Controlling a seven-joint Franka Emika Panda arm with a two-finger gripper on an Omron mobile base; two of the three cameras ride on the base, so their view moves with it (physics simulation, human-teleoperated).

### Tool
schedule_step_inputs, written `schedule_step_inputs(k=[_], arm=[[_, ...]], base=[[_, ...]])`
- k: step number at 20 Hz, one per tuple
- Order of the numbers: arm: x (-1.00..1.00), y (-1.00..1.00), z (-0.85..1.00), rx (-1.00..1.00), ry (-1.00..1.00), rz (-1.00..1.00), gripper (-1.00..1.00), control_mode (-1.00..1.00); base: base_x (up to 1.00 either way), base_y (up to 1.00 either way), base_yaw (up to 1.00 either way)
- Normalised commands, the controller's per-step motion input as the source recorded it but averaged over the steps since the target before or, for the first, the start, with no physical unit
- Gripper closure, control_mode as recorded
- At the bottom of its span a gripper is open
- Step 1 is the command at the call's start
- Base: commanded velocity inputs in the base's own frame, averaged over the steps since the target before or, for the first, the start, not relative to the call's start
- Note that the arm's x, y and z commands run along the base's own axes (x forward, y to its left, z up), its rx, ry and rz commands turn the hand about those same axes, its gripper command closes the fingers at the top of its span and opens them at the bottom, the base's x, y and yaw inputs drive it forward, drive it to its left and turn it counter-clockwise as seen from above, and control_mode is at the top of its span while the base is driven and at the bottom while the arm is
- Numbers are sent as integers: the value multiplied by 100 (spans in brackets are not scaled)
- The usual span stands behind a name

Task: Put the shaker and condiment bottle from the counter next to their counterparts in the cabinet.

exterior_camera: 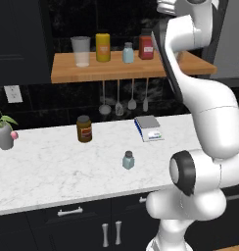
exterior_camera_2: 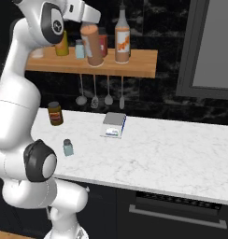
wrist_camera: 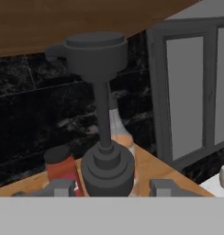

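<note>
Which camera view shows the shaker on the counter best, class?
The left base view: the shaker stands unobstructed, upright on the counter, grey cap clear. The right base view shows it smaller, close beside the arm.

I see a smooth wooden cabinet (exterior_camera: 67,73), a shiny white marble counter (exterior_camera: 53,166), my glossy plastic arm (exterior_camera: 209,112), metal spoons (exterior_camera: 124,98)

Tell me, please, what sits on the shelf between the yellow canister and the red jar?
A pale-blue shaker stands alone between the canister and the red jar on the shelf, as the left base view shows.
</note>
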Motion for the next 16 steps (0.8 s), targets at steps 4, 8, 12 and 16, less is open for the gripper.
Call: schedule_step_inputs(k=[4,8,12,16], arm=[[29,0,0,0,3,0,100,-100],[34,0,-1,0,1,0,100,-100],[32,0,-12,0,0,0,100,-100],[30,0,-8,0,2,0,100,-100]], base=[[0,0,0],[0,0,0],[0,0,0],[0,0,0]])
